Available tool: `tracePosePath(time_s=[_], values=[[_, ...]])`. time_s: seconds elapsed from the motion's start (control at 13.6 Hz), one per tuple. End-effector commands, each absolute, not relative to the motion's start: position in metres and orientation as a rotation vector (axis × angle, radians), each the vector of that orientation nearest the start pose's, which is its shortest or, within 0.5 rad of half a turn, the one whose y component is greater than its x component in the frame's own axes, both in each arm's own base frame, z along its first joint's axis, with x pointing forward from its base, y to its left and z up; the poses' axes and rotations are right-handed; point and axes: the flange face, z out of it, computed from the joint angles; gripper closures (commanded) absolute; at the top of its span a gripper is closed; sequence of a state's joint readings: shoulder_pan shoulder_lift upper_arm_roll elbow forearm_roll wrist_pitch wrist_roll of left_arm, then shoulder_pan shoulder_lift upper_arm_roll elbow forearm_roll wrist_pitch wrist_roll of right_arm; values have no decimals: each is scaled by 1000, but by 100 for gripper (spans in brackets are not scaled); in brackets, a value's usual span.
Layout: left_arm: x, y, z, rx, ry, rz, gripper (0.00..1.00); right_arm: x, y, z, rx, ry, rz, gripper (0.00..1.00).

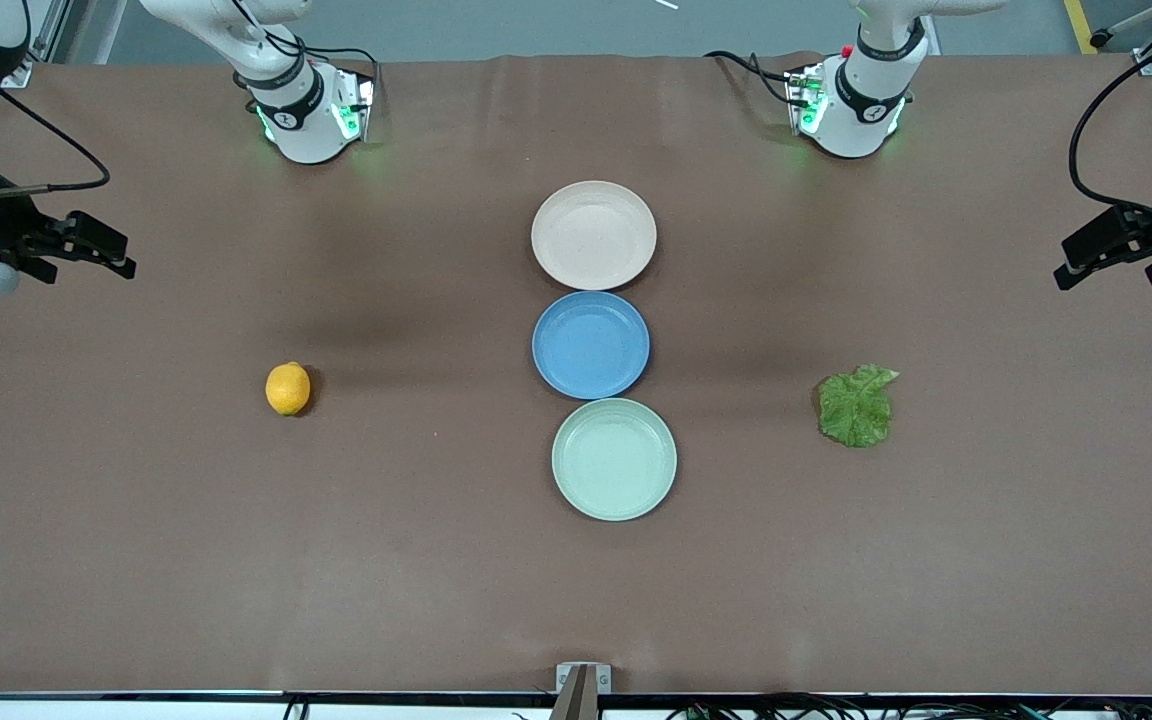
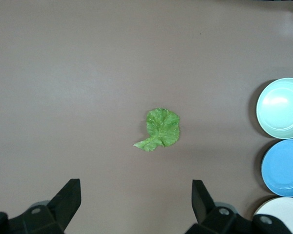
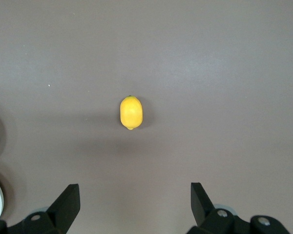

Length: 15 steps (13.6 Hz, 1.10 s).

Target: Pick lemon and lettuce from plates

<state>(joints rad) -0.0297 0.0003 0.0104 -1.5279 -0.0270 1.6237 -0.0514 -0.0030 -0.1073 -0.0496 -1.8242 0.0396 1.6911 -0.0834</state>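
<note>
While plates (image 1: 593, 235) sit bare, lemon (image 1: 288, 388), lettuce (image 1: 856, 406) — on table.

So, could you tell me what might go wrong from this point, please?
The lettuce lies flat on the table, so the open left gripper may scrape the cloth or pinch only an edge. The lemon is round and smooth; the open right gripper could nudge it into rolling. Neither is on a plate, unlike the task wording.

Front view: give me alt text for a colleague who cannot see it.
Three empty plates line the table's middle: beige-pink plate, blue plate, mint green plate nearest the camera. The lemon lies toward the right arm's end, the lettuce toward the left arm's.
</note>
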Motion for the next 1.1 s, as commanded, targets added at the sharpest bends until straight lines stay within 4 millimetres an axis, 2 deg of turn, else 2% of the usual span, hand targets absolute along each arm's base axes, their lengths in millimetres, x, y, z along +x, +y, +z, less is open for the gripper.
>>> tracePosePath(time_s=[0.0, 1.03], values=[[557, -15, 658, -3148, 0, -142, 0, 520, -26, 568, -3089, -15, 47, 0], [556, -14, 656, -3158, -12, -133, 0, 520, -21, 566, -3105, -37, 47, 0]])
